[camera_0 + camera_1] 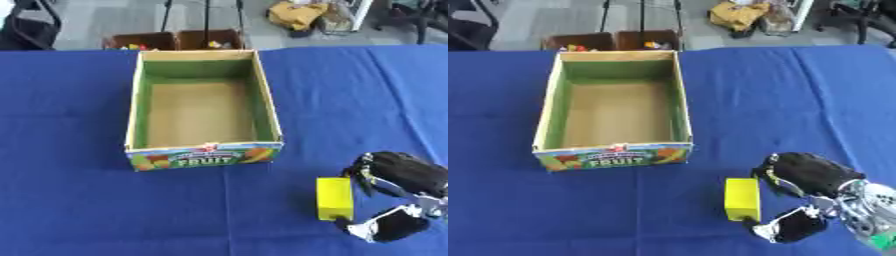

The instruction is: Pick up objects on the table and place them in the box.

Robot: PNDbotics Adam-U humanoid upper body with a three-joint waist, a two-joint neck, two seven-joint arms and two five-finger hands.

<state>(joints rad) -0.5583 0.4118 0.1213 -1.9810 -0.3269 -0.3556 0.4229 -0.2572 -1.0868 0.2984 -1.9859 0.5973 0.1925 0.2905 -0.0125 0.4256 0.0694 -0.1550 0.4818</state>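
A yellow block (334, 198) lies on the blue table cloth (79, 200), in front and to the right of the cardboard fruit box (204, 154), which stands open with nothing inside. My right hand (811, 175) sits just right of the block, fingers curled over toward its upper right side and the thumb (794, 227) reaching in near its lower corner. Whether fingers or thumb touch the block I cannot tell. The left hand shows in neither view.
Beyond the table's far edge, two small brown boxes (175, 40) with coloured items stand on the floor, and a yellow bag (296, 14) lies further right. Chair legs show at the back corners.
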